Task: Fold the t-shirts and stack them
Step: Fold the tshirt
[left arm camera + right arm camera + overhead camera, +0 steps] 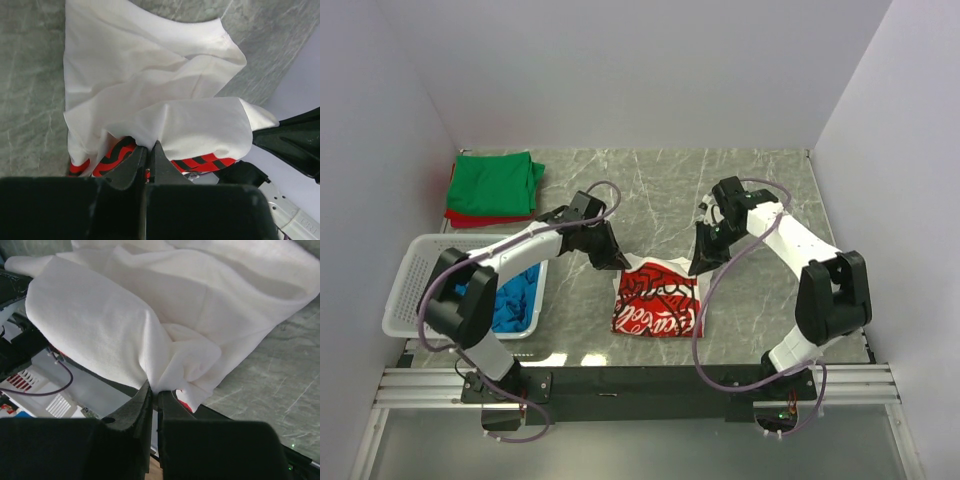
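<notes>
The white t-shirt with red script print (658, 303) lies bunched in the middle of the table, its far edge lifted. My left gripper (618, 264) is shut on the shirt's far left corner. In the left wrist view its tips (148, 146) pinch white cloth (150, 75) with red and black print below. My right gripper (701, 266) is shut on the far right corner. The right wrist view shows its tips (154, 388) clamping a fold of white cloth (165, 300). A folded green shirt (496, 183) rests on a red one (470, 218) at the far left. A blue shirt (515, 297) lies in the basket.
A white plastic lattice basket (410, 285) stands at the left near edge, beside the left arm. The marble table (660, 180) runs back to the white walls. A black rail (640, 385) carries both arm bases at the near edge.
</notes>
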Tool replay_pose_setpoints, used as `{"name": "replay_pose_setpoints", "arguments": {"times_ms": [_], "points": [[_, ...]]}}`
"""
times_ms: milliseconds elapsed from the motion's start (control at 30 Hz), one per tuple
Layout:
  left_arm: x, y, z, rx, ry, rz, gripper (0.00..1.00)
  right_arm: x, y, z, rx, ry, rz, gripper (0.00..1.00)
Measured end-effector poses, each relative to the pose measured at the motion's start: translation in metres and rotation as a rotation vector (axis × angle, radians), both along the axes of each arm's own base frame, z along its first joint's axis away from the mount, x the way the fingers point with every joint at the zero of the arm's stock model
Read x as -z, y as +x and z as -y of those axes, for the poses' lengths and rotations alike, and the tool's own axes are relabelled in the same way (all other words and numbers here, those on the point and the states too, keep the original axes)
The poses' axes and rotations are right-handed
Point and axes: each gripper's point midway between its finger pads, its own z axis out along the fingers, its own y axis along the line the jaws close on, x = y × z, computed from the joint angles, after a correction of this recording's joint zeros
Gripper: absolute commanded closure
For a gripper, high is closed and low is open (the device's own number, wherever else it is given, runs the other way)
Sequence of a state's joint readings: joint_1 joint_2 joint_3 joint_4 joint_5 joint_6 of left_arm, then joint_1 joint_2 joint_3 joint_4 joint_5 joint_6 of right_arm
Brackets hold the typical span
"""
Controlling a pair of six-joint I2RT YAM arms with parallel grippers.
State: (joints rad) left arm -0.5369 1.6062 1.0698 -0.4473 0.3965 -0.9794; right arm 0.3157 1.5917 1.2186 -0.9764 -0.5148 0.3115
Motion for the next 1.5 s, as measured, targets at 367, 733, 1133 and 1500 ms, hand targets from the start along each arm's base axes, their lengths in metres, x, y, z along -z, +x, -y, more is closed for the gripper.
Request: {"name": "replay_pose_setpoints", "arguments": {"times_ms": [367, 733, 1133, 1500], "points": [[0.027, 0.034, 0.011, 0.039, 0.007, -0.012, 0.99, 0.029, 0.026, 0.015, 0.042, -0.014, -0.044, 1.0], [0.04, 0.055, 0.016, 0.06, -0.003, -0.013, 0.88, 0.046, 0.032, 0.027, 0.071, -0.032, -0.062, 1.0], [0.008, 0.095, 0.03, 0.049, -0.037, 0.104, 0.01, 0.051, 0.026, 0.052, 0.109, -0.143, -0.051, 0.19], [-0.026, 0.068, 0.005, 0.035, -0.029, 0.208, 0.01, -0.041, 0.038, 0.042, 0.112, -0.126, 0.246, 0.27]]}}
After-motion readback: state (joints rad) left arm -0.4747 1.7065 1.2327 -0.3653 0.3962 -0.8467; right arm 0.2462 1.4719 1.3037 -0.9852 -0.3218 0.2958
